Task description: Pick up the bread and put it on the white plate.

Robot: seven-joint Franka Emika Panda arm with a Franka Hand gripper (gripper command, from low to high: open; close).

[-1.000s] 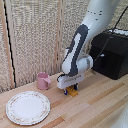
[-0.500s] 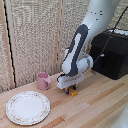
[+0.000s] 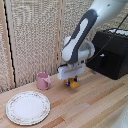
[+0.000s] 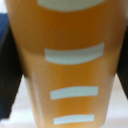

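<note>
The bread (image 4: 70, 70) fills the wrist view, golden-orange with pale stripes across it. Dark fingers (image 4: 7, 75) press against both its sides. In the exterior view my gripper (image 3: 73, 83) is raised above the wooden table, just to the exterior view's right of the pink mug. A small orange bit of the bread (image 3: 75, 85) shows between the fingertips. The gripper is shut on the bread, which is held above the table. The white plate (image 3: 15, 101) lies empty toward the exterior view's lower left, well apart from the gripper.
A pink mug (image 3: 43, 80) stands close beside the gripper. A black box (image 3: 112, 52) with a cable sits at the exterior view's right. A woven screen stands behind the table.
</note>
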